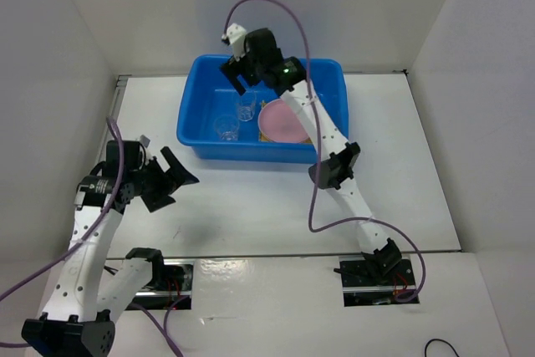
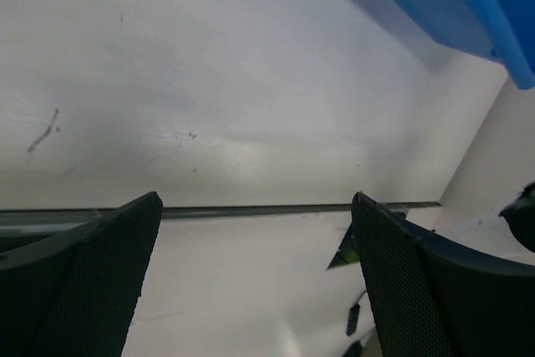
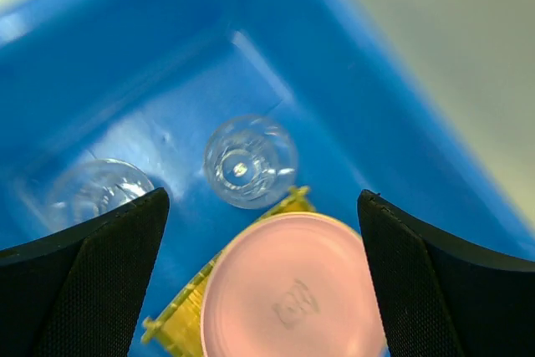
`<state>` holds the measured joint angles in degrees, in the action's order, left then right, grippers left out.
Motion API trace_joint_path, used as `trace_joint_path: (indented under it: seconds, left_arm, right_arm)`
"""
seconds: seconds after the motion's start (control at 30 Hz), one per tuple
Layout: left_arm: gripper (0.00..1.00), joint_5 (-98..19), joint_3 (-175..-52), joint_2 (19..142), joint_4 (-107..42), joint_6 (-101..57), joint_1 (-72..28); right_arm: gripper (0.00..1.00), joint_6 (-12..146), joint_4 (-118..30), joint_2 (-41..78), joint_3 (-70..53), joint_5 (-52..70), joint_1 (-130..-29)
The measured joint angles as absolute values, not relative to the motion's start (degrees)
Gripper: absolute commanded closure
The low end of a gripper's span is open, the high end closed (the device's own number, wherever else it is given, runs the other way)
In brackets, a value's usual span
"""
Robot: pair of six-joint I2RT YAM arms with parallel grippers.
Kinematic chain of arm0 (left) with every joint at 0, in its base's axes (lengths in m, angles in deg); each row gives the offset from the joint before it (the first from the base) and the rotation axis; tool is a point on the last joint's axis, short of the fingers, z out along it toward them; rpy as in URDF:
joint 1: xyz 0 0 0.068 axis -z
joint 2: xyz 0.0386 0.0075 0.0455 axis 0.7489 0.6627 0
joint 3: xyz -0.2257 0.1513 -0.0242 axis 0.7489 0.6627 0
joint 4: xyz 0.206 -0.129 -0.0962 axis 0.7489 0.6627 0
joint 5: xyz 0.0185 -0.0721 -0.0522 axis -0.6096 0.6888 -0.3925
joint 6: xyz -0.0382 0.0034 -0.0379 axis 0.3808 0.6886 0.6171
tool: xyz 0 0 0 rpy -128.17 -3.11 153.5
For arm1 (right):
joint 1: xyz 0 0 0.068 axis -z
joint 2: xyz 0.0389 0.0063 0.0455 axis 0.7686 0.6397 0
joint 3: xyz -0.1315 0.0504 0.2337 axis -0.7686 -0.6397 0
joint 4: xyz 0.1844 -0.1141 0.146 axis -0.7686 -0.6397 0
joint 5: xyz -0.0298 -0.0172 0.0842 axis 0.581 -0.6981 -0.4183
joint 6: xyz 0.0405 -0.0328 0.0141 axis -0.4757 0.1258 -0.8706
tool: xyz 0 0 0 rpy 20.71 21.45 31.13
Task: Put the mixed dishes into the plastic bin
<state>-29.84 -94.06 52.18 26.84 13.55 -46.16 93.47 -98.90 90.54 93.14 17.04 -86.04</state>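
While the left hand (image 1: 178, 188) hangs wide open and empty over the counter (image 1: 251, 206) near its left edge, the right hand (image 1: 241, 73) hovers above the plastic bin (image 1: 251, 151), jaws spread wide, gripping nothing. White walls (image 1: 150, 14) box the counter in, and a purple cable (image 1: 276, 2) loops overhead. The bright blue bin sits against the far edge, mid-counter. Inside stand two clear cups (image 1: 246, 106) (image 1: 226, 127), upright, beside a pink plate (image 1: 282, 121) lying on a yellowish bamboo mat (image 3: 180, 319). The right arm (image 1: 322, 127) crosses over the plate's right side.
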Motion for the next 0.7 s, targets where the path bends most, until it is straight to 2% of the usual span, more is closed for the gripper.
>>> trace_joint_path:
  seconds: [0.17,0.3,0.57,0.7]
  left_arm:
    - [0.00,-33.97,-100.50,52.38,23.75,9.25,-46.16]
    - [0.00,-37.12,-101.16,51.57,19.65,6.16,-46.16]
    - [0.00,-41.89,-98.49,40.38,5.68,-0.66,-46.16]
    - [0.00,-45.69,-95.52,33.17,-1.51,-2.45,-46.16]
  right_arm:
    - [0.02,90.34,-103.16,77.61,93.54,17.28,-84.64]
    - [0.02,89.51,-107.77,67.62,91.00,18.00,-83.40]
    - [0.02,90.47,-113.43,45.89,57.82,19.35,-78.13]
    - [0.02,91.65,-113.04,31.40,35.42,21.95,-73.13]
